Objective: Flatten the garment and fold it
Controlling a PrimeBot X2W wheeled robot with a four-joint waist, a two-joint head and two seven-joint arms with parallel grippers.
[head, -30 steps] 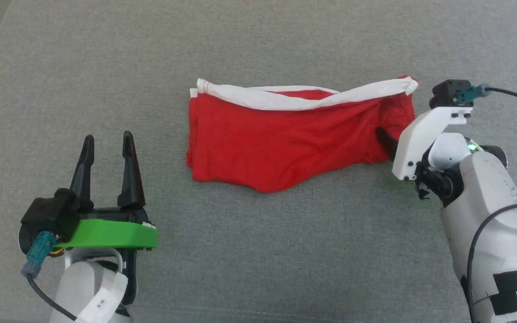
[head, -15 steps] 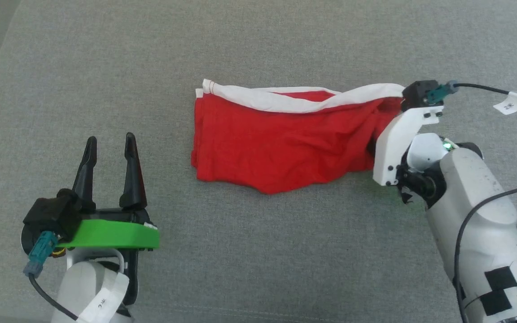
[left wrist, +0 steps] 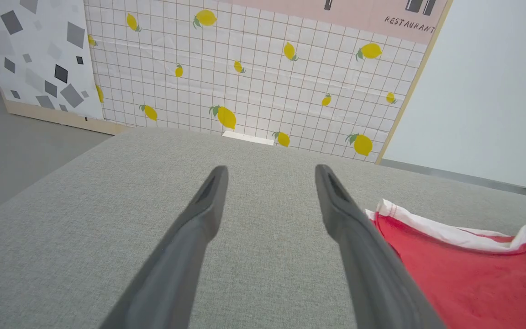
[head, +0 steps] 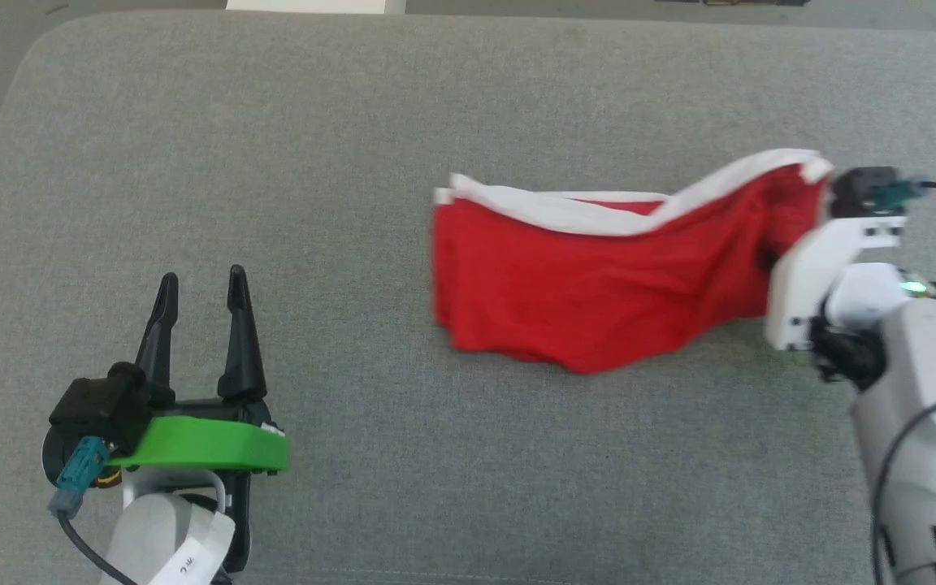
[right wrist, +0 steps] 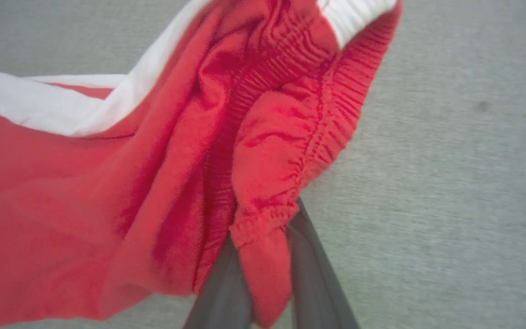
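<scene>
The garment (head: pixel 598 301), red with a white trim band (head: pixel 565 213) along its 12 o'clock edge, lies on the grey fabric surface (head: pixel 354 146) toward 3 o'clock in the head view. The right gripper (head: pixel 770 258) meets the garment at its 3 o'clock end. In the right wrist view its 2 fingers (right wrist: pixel 312 278) pinch a gathered fold of the garment between them. That end appears raised off the surface, though blur leaves this uncertain. The left gripper (head: pixel 200 278) sits at 8 o'clock, well apart from the garment, its 2 fingers spread wide above the surface.
</scene>
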